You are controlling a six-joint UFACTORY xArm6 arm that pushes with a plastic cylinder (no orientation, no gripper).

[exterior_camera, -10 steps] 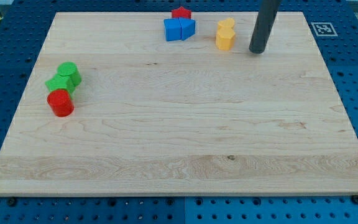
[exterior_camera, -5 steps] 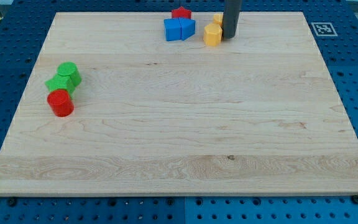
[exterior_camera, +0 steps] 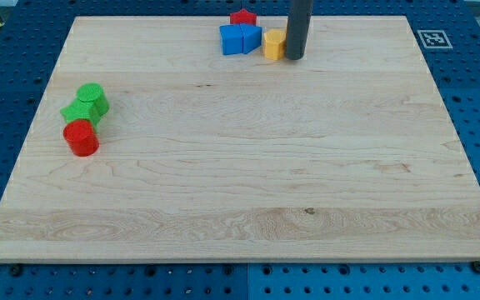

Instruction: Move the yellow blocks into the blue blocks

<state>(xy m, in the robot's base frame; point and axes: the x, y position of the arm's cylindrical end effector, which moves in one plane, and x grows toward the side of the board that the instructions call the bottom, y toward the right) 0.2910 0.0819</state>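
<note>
Two blue blocks (exterior_camera: 240, 38) sit together near the view's top centre of the wooden board (exterior_camera: 240, 167). A yellow block (exterior_camera: 272, 45) lies right beside them on their right, touching or nearly touching. My tip (exterior_camera: 294, 57) stands against the yellow block's right side. The dark rod hides whatever lies just behind it, so I see only one yellow block clearly.
A red star-shaped block (exterior_camera: 242, 17) sits just above the blue blocks at the board's top edge. At the view's left, two green blocks (exterior_camera: 87, 103) cluster with a red cylinder (exterior_camera: 81, 137) below them.
My tip has moved left from the right of the yellow blocks, pushing them left until one was right beside the blue blocks. One yellow block is now hidden behind the rod.
</note>
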